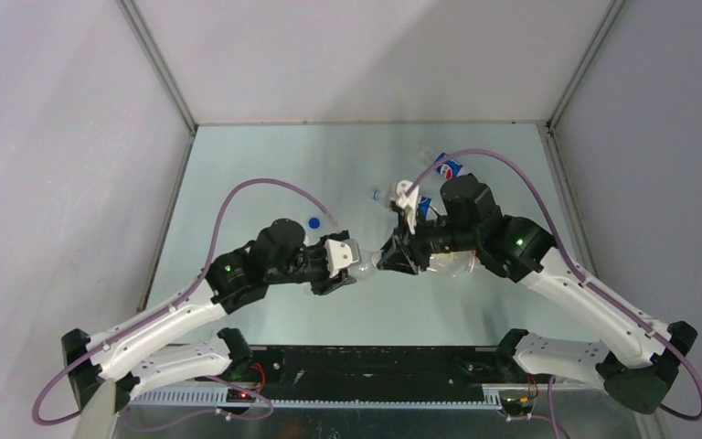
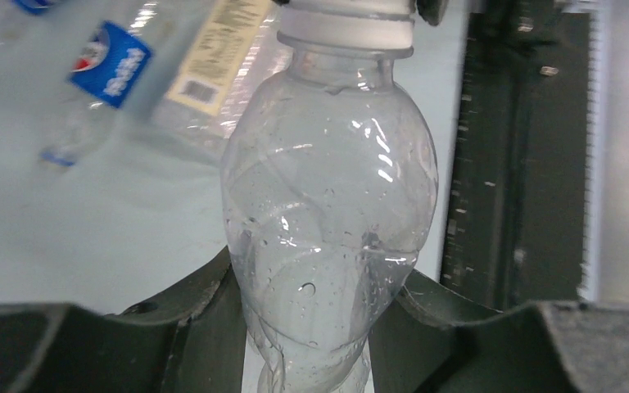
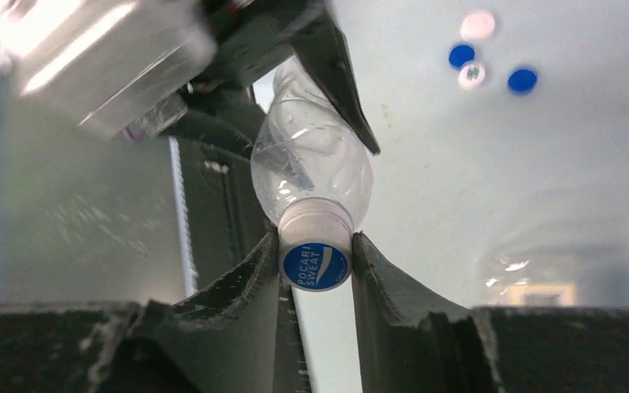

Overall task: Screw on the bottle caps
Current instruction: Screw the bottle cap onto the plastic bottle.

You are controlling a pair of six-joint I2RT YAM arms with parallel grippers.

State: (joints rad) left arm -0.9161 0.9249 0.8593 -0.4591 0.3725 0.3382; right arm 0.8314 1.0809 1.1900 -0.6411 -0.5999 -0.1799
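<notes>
A clear, label-less bottle (image 2: 328, 213) hangs in the air between the two arms, above the table. My left gripper (image 2: 315, 327) is shut on its lower body, one finger pressing each side. A white bottle cap with a blue printed top (image 3: 315, 255) sits on the bottle's neck. My right gripper (image 3: 315, 262) is shut on this cap, both fingers touching its sides. From above, the left gripper (image 1: 349, 265) and right gripper (image 1: 391, 258) face each other with the bottle (image 1: 367, 265) between them. Loose bottle caps lie on the table: two blue (image 3: 461, 56) (image 3: 522, 79) and two white (image 3: 472, 75).
A bottle with a blue label (image 1: 446, 167) lies at the back of the table. Another clear bottle (image 1: 452, 265) lies under the right arm. A blue cap (image 1: 313, 222) rests behind the left wrist. A black rail (image 1: 375, 366) runs along the near edge.
</notes>
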